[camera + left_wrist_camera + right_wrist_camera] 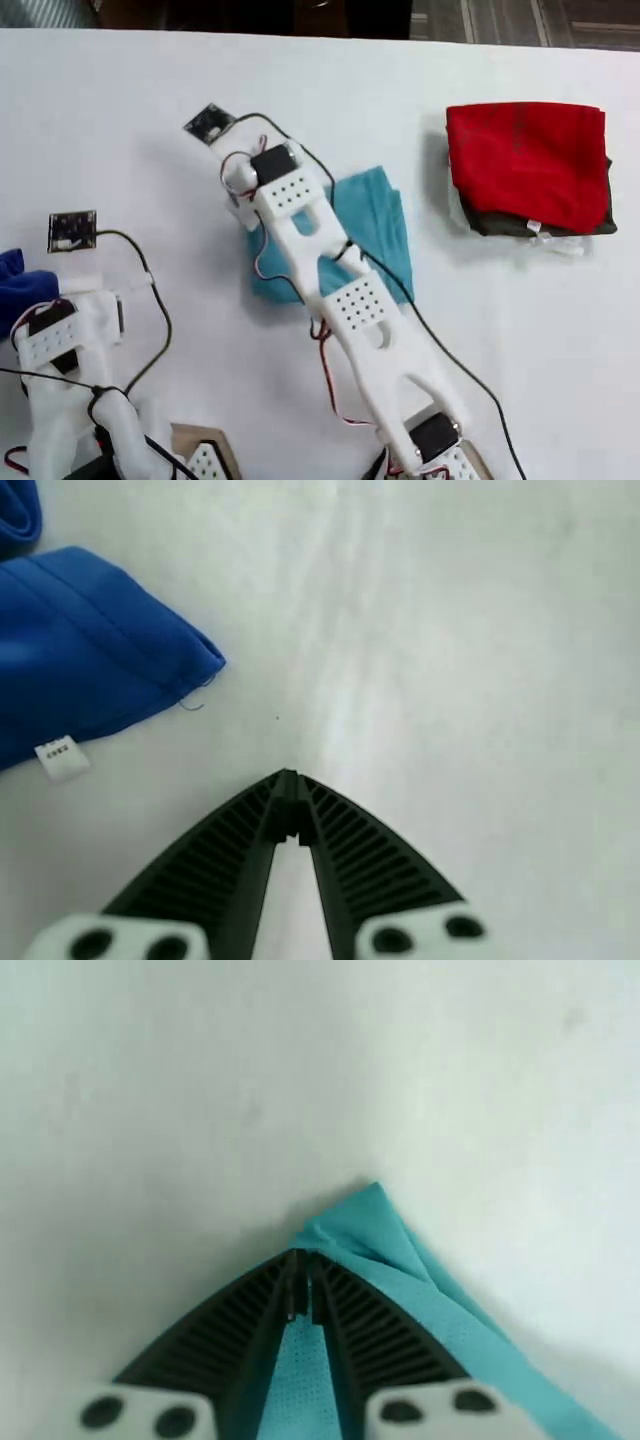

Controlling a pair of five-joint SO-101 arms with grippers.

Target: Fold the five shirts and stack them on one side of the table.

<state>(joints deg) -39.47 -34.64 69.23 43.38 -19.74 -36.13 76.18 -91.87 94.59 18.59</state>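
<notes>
Shirts are lying seemingly three folded in the red-topped stack [527, 165] at one side of the desk [450, 60], while the right hand [300, 1265] is pinching the teal shirt [375, 220] mid-desk and the left hand [288, 785], closed and empty, is hovering beside the blue shirt [80, 650].

The table [120, 90] is matt white and smooth. The teal shirt [420, 1290] is thin cloth with a fine knit (a pin-dot texture). The blue shirt [80, 660] is denser, smoother cloth with a stitched hem and a small white woven label [58, 758]. The red shirt [528, 160] looks soft and matt. The left gripper [290, 805] and right gripper [300, 1280] are black matt plastic, ribbed. The right arm [360, 300] and left arm [55, 340] are white moulded plastic, perforated.
</notes>
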